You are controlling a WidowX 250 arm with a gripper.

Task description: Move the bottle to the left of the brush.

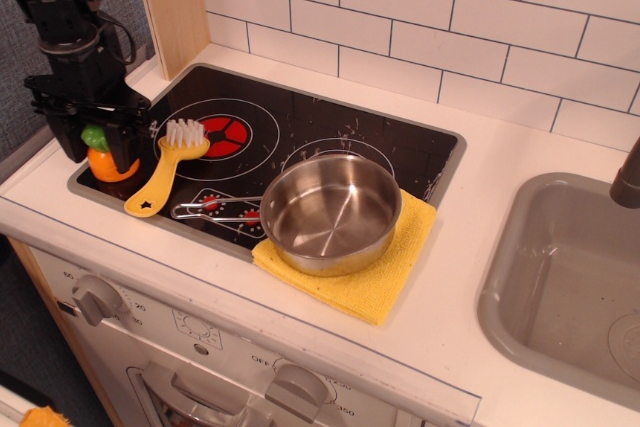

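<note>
The bottle (pixel 106 161) is a small orange rounded toy with a green cap. It sits at the left edge of the black hob, just left of the brush (pixel 167 164). The brush is yellow with white bristles and a star hole in its handle end, lying on the hob. My black gripper (pixel 100 150) hangs straight down over the bottle, its two fingers on either side of it and closed against it. Whether the bottle rests on the hob or is held just above it cannot be told.
A steel pot (pixel 331 211) stands on a yellow cloth (pixel 385 282) at the hob's front right. Its metal wire handle points left, over red markings on the hob. A grey sink (pixel 570 282) is at the right. A wooden post (pixel 172 2) stands behind the gripper.
</note>
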